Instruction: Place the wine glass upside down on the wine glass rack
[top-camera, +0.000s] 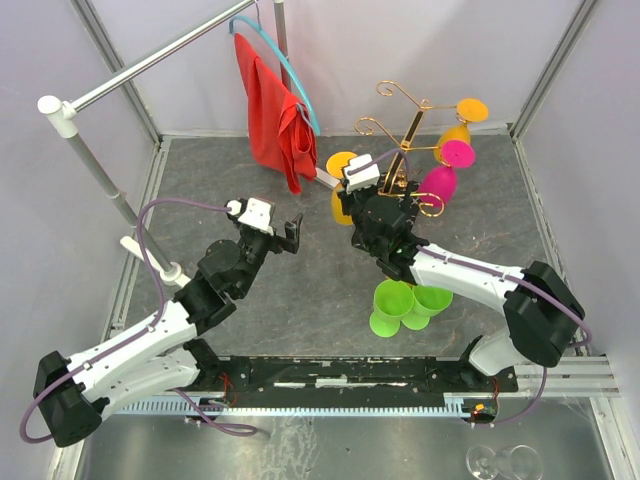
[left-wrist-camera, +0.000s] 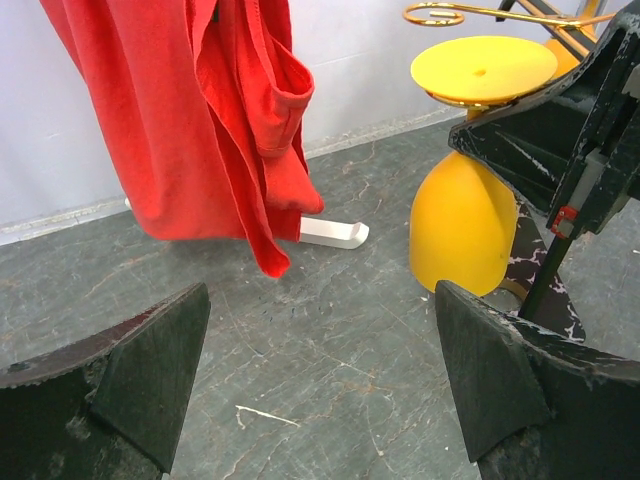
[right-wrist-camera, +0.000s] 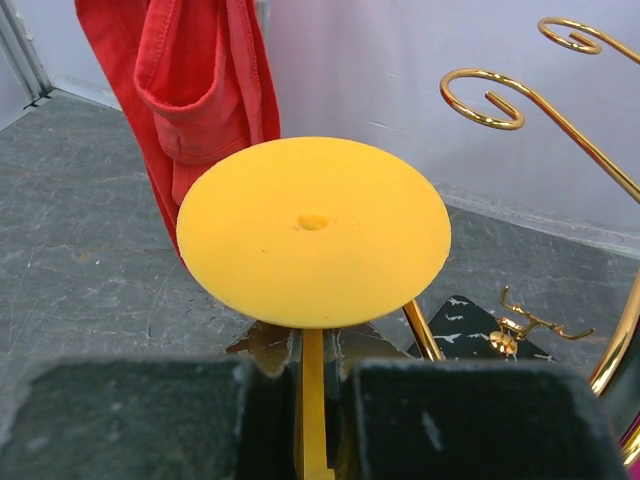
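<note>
inverted yellow wine glass (right-wrist-camera: 313, 230), long axis vertical, foot uppermost at a scroll arm of the wine glass rack (top-camera: 408, 140); right fingers (right-wrist-camera: 450, 420) clench its stem just below the foot. left fingers (left-wrist-camera: 120, 380) released, farther off.

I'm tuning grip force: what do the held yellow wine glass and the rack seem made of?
The yellow wine glass looks like opaque matte plastic: uniform colour, a moulding dimple in the foot's centre. The rack looks like thin gold-toned polished metal: bright glints along its curled arms.
</note>
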